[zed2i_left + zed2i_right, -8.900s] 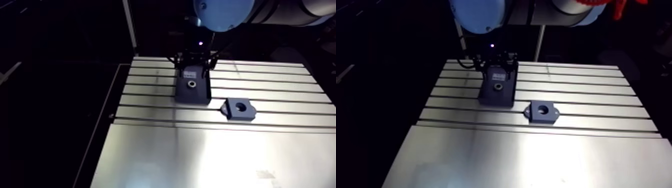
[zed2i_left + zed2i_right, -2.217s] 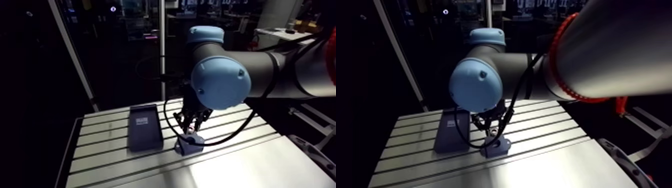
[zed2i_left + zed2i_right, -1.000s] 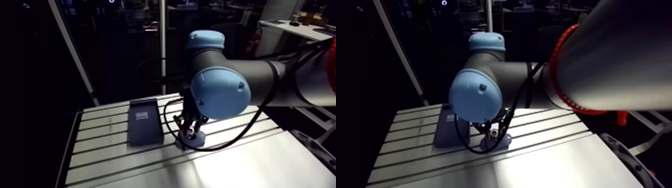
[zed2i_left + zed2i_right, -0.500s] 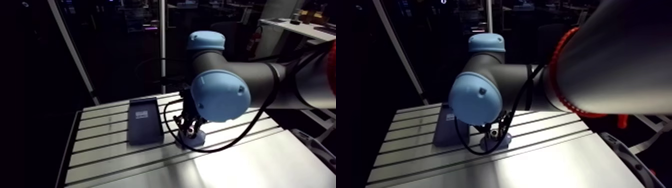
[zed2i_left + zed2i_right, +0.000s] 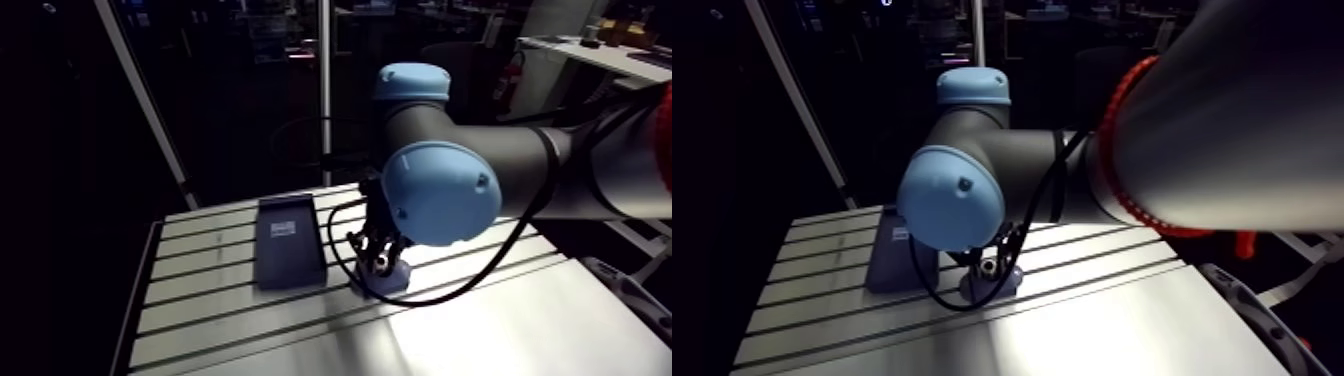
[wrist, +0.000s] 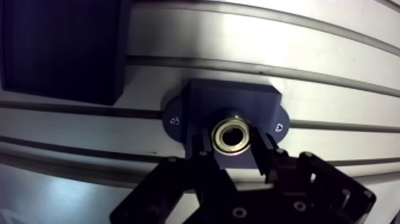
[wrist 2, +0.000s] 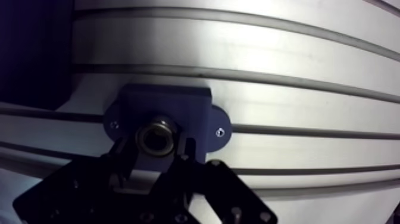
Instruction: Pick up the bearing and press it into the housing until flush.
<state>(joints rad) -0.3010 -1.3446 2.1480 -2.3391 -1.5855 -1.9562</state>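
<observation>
In the wrist view the dark blue housing lies flat on the slotted table, right under my gripper. The metal ring of the bearing sits at the mouth of the housing's bore, between my two fingers. They stand close on either side of it, shut on it. How deep the bearing sits in the bore is hidden. In the arm view the gripper is down on the housing, mostly covered by the blue wrist joint.
A dark rectangular tray lies on the table beside the housing, also in the wrist view as the tray. T-slots run across the aluminium table. The smooth plate lies nearer the front edge.
Much earlier the gripper stood over the tray, where the bearing lay. Since then it has come over the housing and sunk lower onto it. Just before now, almost nothing moved.
</observation>
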